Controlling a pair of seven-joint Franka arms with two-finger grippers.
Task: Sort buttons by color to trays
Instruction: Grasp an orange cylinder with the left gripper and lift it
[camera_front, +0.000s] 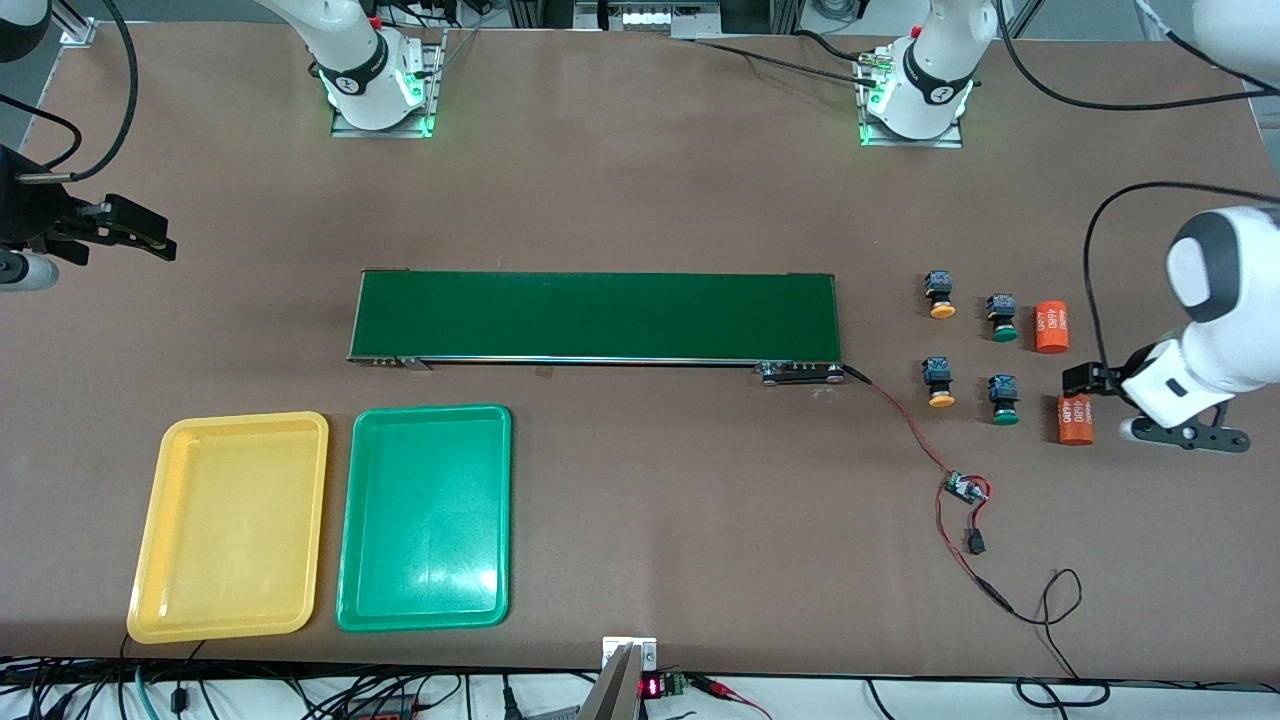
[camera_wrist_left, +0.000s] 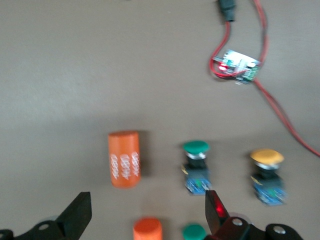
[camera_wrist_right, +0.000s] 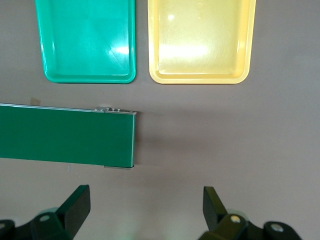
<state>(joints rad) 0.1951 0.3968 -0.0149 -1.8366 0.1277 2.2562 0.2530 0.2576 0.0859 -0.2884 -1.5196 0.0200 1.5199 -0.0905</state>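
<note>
Four buttons stand past the conveyor's end toward the left arm's end of the table: two yellow-capped (camera_front: 940, 296) (camera_front: 938, 384) and two green-capped (camera_front: 1002, 318) (camera_front: 1003, 401). The left gripper (camera_front: 1090, 384) hangs open and holding nothing over the two orange cylinders beside them. In the left wrist view the left gripper (camera_wrist_left: 148, 212) frames the orange cylinders and the green buttons. The yellow tray (camera_front: 230, 525) and the green tray (camera_front: 425, 515) lie side by side, with nothing in them, toward the right arm's end. The right gripper (camera_front: 140, 232) waits open there, as the right wrist view shows (camera_wrist_right: 146, 207).
A long dark-green conveyor belt (camera_front: 595, 315) crosses the middle. Two orange cylinders (camera_front: 1051, 326) (camera_front: 1075, 420) lie beside the green buttons. A small circuit board (camera_front: 964, 489) with red and black wires sits nearer the front camera than the buttons.
</note>
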